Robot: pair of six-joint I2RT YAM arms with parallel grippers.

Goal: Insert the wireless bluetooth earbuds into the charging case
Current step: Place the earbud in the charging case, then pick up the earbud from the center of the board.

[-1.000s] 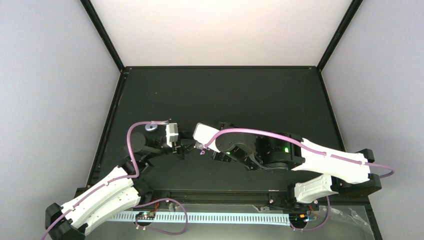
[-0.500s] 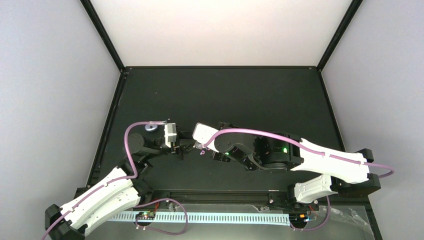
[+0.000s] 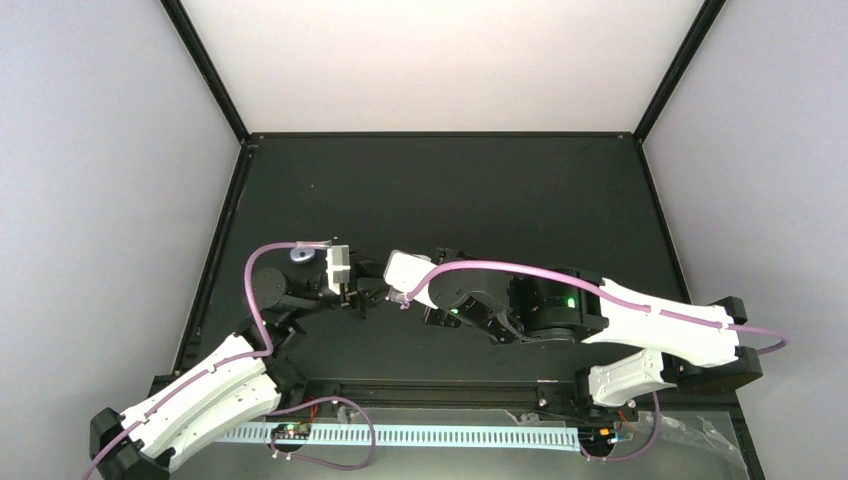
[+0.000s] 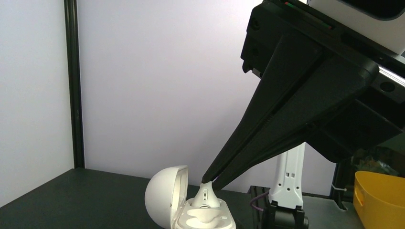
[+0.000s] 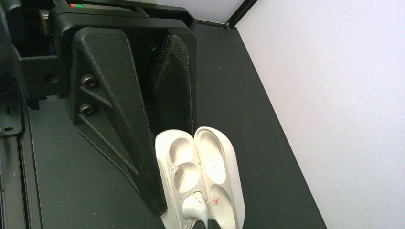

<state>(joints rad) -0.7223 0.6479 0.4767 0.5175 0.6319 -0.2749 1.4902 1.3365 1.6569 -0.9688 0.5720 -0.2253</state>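
**Fig.** Black tabletop (image 3: 450, 190) in a white-walled enclosure (image 3: 440, 60); both arms meet left of centre.

**Step in hand (judged):** seating an earbud (image 4: 206, 192) in the charging case (image 5: 216, 162).

**To do it well:**
- Bring the bud down along the well's own axis w/ small moves, its curl matched to the well's contour.
- The L grip should hold the case level and steady.
- Let go only once the bud bottoms out.
- Part the R tips just enough, then lift straight up so the bud isn't dragged out.
- Stay clear of the open lid, which a nudge could swing shut.

**Jaws:**
- L jaws: closed on the case base, a finger (image 5: 119, 129) lying along its side.
- R jaws: pressed together, pinching the bud's top end from above at a slant.

**Pos. of bud:**
- It stands upright b/w the R fingertips (image 4: 213, 176).
- Its lower end is at or in an end well, just beside the raised lid.
- Can't tell whether it is fully seated.
- The case lies open, wells up, directly below the R tips.
- Neighbouring well: a pale rounded form shows in the L wrist view; can't tell if it's the 2nd bud.
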